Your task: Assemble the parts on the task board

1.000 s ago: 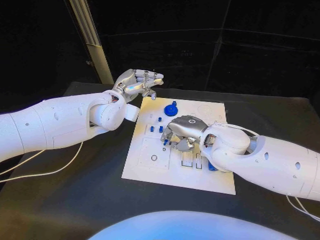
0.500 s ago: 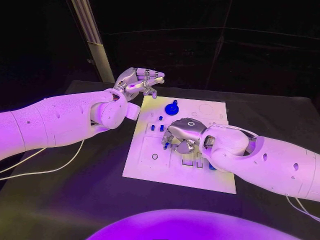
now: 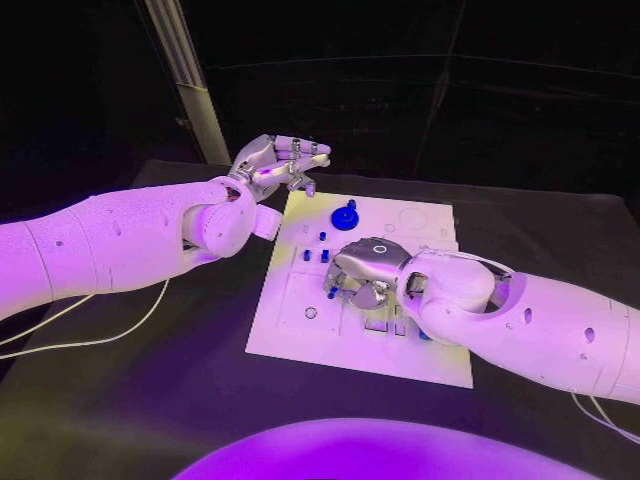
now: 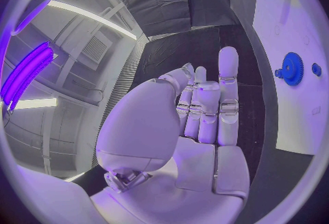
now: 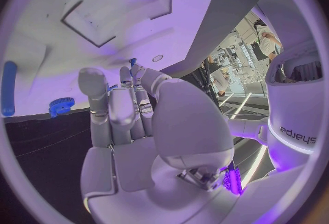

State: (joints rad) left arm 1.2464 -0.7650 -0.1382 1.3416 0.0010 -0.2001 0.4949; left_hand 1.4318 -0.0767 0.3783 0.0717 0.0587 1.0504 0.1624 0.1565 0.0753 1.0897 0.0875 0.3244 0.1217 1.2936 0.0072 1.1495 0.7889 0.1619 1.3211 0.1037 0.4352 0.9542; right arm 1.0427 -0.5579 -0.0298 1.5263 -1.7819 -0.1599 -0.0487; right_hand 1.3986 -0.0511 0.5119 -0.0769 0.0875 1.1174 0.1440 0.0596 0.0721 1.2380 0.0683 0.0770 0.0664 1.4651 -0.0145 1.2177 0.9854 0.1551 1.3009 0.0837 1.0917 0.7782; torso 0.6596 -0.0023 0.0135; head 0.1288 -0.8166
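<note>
The white task board lies in the middle of the table. My right hand is down over its middle, fingertips above the board. It pinches a small blue part, which also peeks out under the hand. A blue gear stands near the board's far edge, also in the wrist views. Small blue pegs stand left of the right hand. My left hand hovers off the board's far-left corner, holding nothing.
A longer blue piece lies on the board beside my right forearm. Empty cut-outs mark the board's near-right part. A pale post rises behind the left hand. Black table surrounds the board.
</note>
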